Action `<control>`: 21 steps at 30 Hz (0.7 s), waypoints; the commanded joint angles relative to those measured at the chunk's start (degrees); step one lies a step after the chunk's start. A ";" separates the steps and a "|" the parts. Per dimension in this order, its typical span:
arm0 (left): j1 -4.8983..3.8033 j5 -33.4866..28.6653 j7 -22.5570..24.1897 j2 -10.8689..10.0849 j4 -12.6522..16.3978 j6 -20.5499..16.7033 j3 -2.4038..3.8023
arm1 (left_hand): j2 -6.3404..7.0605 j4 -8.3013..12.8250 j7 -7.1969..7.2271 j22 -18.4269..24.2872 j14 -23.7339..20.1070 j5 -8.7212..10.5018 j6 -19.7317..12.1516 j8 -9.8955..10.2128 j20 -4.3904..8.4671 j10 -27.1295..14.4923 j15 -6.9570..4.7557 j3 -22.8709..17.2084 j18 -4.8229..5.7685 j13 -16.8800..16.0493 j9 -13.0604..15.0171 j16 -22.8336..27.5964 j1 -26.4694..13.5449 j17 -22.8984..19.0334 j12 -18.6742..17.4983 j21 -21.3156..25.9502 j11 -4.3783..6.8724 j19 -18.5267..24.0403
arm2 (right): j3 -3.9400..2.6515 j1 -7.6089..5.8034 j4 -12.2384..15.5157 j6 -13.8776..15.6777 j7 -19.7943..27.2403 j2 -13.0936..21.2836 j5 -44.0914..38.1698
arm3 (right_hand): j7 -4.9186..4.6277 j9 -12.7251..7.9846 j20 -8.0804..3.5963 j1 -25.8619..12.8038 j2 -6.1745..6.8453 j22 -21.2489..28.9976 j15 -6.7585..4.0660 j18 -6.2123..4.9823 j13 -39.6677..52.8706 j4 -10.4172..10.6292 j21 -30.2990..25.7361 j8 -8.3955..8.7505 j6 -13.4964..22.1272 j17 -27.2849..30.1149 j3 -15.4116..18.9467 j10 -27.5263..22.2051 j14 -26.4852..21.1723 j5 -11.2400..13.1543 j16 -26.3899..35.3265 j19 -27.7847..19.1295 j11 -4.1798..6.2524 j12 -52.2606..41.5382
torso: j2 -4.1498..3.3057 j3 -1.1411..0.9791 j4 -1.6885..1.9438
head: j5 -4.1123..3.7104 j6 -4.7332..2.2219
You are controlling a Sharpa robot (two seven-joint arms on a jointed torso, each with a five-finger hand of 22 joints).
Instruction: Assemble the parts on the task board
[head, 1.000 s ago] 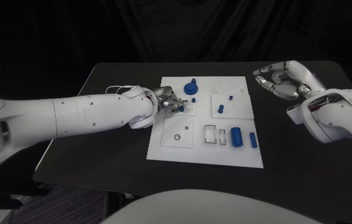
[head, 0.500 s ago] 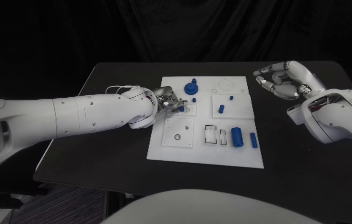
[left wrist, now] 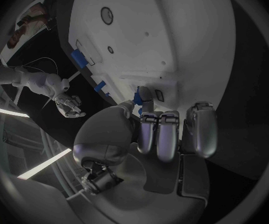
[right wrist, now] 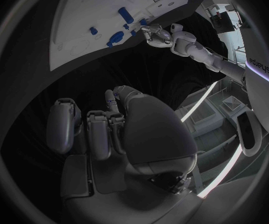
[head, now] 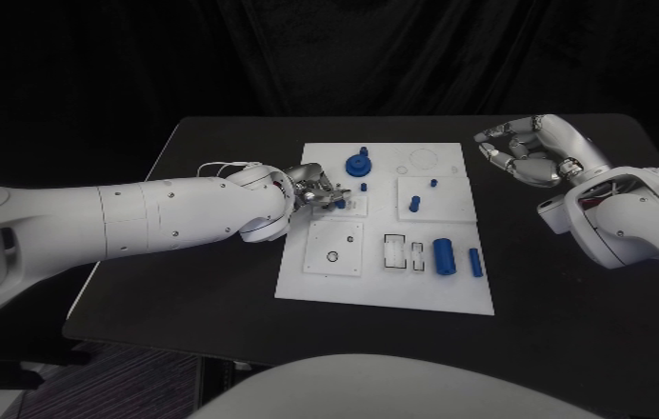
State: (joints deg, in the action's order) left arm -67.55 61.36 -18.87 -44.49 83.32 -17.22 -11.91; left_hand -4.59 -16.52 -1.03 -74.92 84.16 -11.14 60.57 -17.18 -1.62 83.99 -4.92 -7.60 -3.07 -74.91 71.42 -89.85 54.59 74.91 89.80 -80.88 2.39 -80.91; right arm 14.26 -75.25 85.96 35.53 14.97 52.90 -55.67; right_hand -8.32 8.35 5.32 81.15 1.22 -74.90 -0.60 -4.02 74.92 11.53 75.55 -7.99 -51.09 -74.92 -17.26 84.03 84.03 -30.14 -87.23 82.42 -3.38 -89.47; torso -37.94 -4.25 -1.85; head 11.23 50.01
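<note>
At the fingertips of your left hand (head: 310, 191), over the far-left part of the flat white task board (head: 373, 295), you have a small blue peg (head: 339, 203) pinched; the fingers are drawn in narrow around it, and the left wrist view shows the thumb and a finger (left wrist: 146, 95) meeting on that blue piece right above the white plate. Just beyond those fingertips stands a round blue knob-shaped part (head: 357, 164), and right beside them a tiny blue pin (head: 364, 188). Farther out from that hand, toward your other arm, two more short blue pegs (head: 431, 183) stand on a raised white square tile. Below them, nearer the robot, a thick blue cylinder (head: 444, 255) lies on the board with a slimmer blue rod (head: 474, 262) just beside it.

Your right hand (head: 534, 151) hangs off the board's far-right corner, above the black table (head: 206, 162), well apart from every part. Its fingers are curled inward; the right wrist view shows nothing held between the thumb and a finger
</note>
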 commanded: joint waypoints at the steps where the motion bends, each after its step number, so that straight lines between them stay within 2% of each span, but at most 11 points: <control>1: 0.36 -0.04 0.84 0.06 -0.06 1.51 -0.19 | -0.61 -0.03 0.03 -4.08 5.84 -0.32 -0.47 -0.35 0.36 6.01 -0.42 0.27 -0.40 -15.09 0.11 -0.15 0.05 15.09 0.20 0.31 0.30 0.06 | -0.05 0.15 0.05 -0.22 -0.99 0.04 -0.27 | -0.15 -0.07 0.15 0.39 0.18 -7.19 0.04 0.11 13.92 -0.03 -0.21 0.25 0.31 -12.03 -0.23 4.74 4.86 -0.38 0.34 -0.23 -0.26 0.10 | 0.01 -0.01 -0.07 | 0.04 -0.01; 5: 0.36 -0.04 1.25 0.05 -0.11 1.55 -0.19 | -0.84 -0.21 -0.02 -4.10 5.84 -0.07 -0.73 -0.35 0.36 6.01 -0.42 0.67 -0.40 -15.09 0.39 -0.15 -0.44 15.09 0.20 0.34 0.27 0.06 | -0.05 0.15 0.02 -0.23 -0.98 0.01 -0.27 | -0.15 -0.08 0.16 0.37 0.17 -7.16 0.04 0.10 13.90 -0.09 -0.27 0.25 0.31 -11.99 -0.32 4.72 4.85 -0.39 0.39 -0.26 -0.26 0.11 | -0.01 0.00 -0.07 | 0.07 -0.01; 11: 0.37 -0.04 2.06 0.08 -0.22 1.55 -0.19 | -1.86 -0.31 -0.13 -4.29 5.84 1.67 -0.99 -0.27 0.32 6.01 -0.35 3.76 -0.38 -15.09 1.18 -0.15 -4.04 15.09 0.20 0.42 0.18 0.00 | -0.05 0.15 -0.02 -0.26 -0.97 -0.03 -0.27 | -0.15 -0.08 0.16 0.37 0.17 -7.16 0.04 0.10 13.90 -0.09 -0.27 0.25 0.31 -11.99 -0.32 4.72 4.85 -0.39 0.39 -0.26 -0.26 0.11 | 0.01 0.01 -0.07 | 0.07 -0.01; 13: 0.37 -0.04 2.26 0.12 -0.28 1.61 -0.19 | -2.47 -0.31 -0.22 -4.35 5.84 4.04 -1.03 0.06 0.27 6.01 -0.28 5.80 -0.39 -15.09 1.25 -0.15 -5.98 15.09 0.20 0.53 0.11 0.02 | -0.05 0.16 -0.03 -0.28 -0.98 -0.06 -0.27 | -0.15 -0.08 0.16 0.37 0.17 -7.16 0.04 0.10 13.90 -0.09 -0.27 0.25 0.31 -11.99 -0.32 4.72 4.85 -0.39 0.39 -0.26 -0.26 0.11 | 0.03 0.00 -0.09 | 0.10 -0.01; 16: 0.38 -0.05 2.41 0.18 -0.37 1.67 -0.19 | -2.72 -0.31 -0.27 -4.44 5.84 4.91 -1.04 0.34 0.24 6.01 -0.25 6.91 -0.38 -15.09 1.15 -0.15 -6.67 15.09 0.20 0.54 0.07 -0.02 | -0.05 0.16 -0.04 -0.31 -1.00 -0.09 -0.27 | -0.15 -0.08 0.16 0.37 0.17 -7.16 0.04 0.10 13.90 -0.09 -0.27 0.25 0.31 -11.99 -0.32 4.72 4.85 -0.39 0.39 -0.26 -0.26 0.11 | 0.04 0.00 -0.10 | 0.14 -0.01; 18: 0.39 -0.05 2.48 0.20 -0.43 1.66 -0.19 | -2.90 -0.31 -0.40 -4.52 5.84 6.98 -0.97 1.16 0.17 6.01 -0.16 9.39 -0.39 -15.09 0.41 -0.15 -8.26 15.09 0.20 0.62 -0.04 -0.04 | -0.05 0.17 -0.04 -0.33 -1.01 -0.11 -0.27 | -0.15 -0.08 0.16 0.37 0.17 -7.16 0.04 0.10 13.90 -0.09 -0.27 0.25 0.31 -11.99 -0.32 4.72 4.85 -0.39 0.39 -0.26 -0.26 0.11 | 0.03 0.01 -0.09 | 0.10 -0.01; 21: 0.40 -0.05 2.58 0.21 -0.49 1.60 -0.19 | -3.07 -0.35 -0.47 -4.63 5.84 7.96 -0.64 1.66 0.16 6.01 -0.05 11.67 -0.40 -15.09 -0.16 -0.15 -9.39 15.09 0.20 0.66 -0.04 -0.08 | -0.05 0.18 -0.04 -0.35 -1.02 -0.10 -0.27 | -0.15 -0.08 0.16 0.37 0.17 -7.16 0.04 0.10 13.90 -0.09 -0.27 0.25 0.31 -11.99 -0.32 4.72 4.85 -0.39 0.39 -0.26 -0.26 0.11 | 0.02 0.01 -0.08 | 0.12 -0.01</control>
State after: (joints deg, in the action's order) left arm -67.48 61.36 -17.15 -44.39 82.90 -16.89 -11.94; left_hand -7.70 -16.85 -1.34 -74.91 84.15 -3.36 59.87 -15.67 -1.62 83.99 -4.92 3.81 -3.07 -74.91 71.40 -89.85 45.50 74.91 89.80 -80.42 2.39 -80.91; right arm 14.26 -75.23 85.92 35.40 14.88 52.79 -55.67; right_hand -8.32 8.37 5.32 81.15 1.22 -74.94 -0.60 -4.02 74.91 11.54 75.55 -7.99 -51.09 -74.91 -17.25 84.03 84.03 -30.14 -87.23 82.42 -3.38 -89.47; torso -37.92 -4.25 -1.93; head 11.35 50.01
